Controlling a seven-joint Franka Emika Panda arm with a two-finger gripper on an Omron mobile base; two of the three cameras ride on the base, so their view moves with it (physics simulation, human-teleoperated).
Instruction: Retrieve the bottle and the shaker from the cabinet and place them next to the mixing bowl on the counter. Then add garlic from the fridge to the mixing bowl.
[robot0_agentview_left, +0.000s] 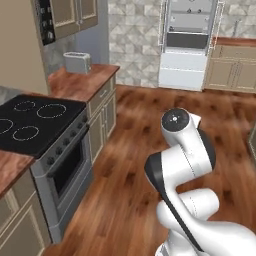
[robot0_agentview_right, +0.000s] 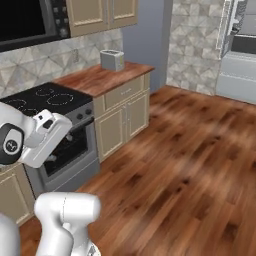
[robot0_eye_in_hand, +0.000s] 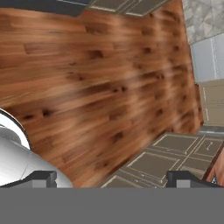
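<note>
the white arm with dark joints (robot0_agentview_left: 182, 165) is folded up over the brown wooden plank floor (robot0_agentview_left: 150, 150), well out from the cabinets. in the hand view the two-finger gripper (robot0_eye_in_hand: 112, 178) points down at that floor, its two small dark fingertips (robot0_eye_in_hand: 41, 176) standing far apart at the bottom, wide open with nothing between them. off to the left, the black glass cooktop with white ring burners (robot0_agentview_left: 32, 122) sits over a grey oven with a dark window door (robot0_agentview_left: 65, 172), and just past it runs a reddish wooden worktop (robot0_agentview_left: 82, 80) on beige panelled base cabinets (robot0_agentview_left: 102, 117). a silver box-shaped toaster (robot0_agentview_left: 77, 62) stands at the back edge of that worktop against the grey patterned tile wall (robot0_agentview_right: 75, 50). beige upper wall cabinets (robot0_agentview_right: 102, 15) hang above it, doors closed. at the far end of the room the white fridge (robot0_agentview_left: 187, 42) stands open, shelves showing. i can't pick out the bottle, shaker, garlic or mixing bowl from here.
</note>
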